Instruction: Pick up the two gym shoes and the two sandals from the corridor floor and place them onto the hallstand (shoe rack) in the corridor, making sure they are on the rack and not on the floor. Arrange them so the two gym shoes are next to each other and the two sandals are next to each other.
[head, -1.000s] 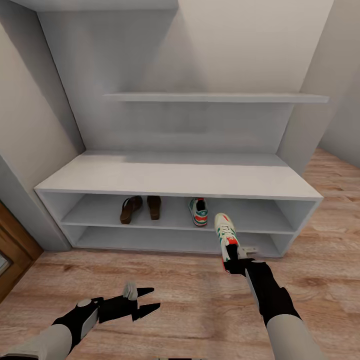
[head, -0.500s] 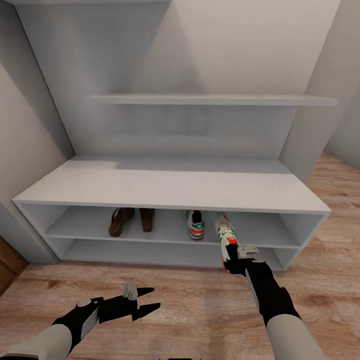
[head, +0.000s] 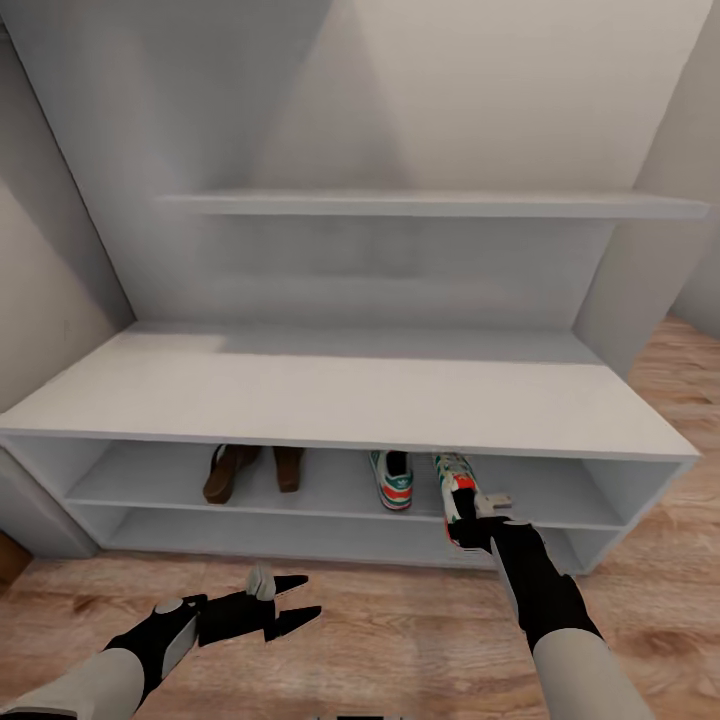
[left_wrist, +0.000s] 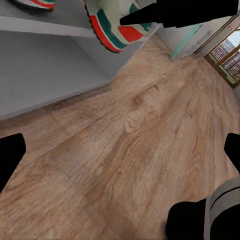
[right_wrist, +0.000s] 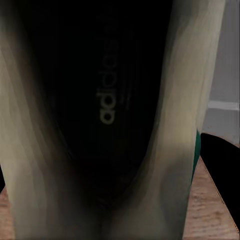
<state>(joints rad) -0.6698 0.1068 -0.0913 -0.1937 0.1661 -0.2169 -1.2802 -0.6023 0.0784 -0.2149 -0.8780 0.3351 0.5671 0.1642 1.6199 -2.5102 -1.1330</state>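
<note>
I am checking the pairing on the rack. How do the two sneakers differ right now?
The left sneaker rests free on the upper shelf; the right sneaker is gripped at its heel by the right hand, toe entering that shelf. Both are white with green and red-orange, pointing inward.

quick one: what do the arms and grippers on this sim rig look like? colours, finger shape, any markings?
Both arms have light grey forearm shells ending in black wrist sections. The left gripper has two black, tapered, pointed fingers, plus a small grey cylindrical part on top and a grey round cap on the wrist. The right gripper is black too, with a small light grey bracket beside it. No cables or markings are visible.
</note>
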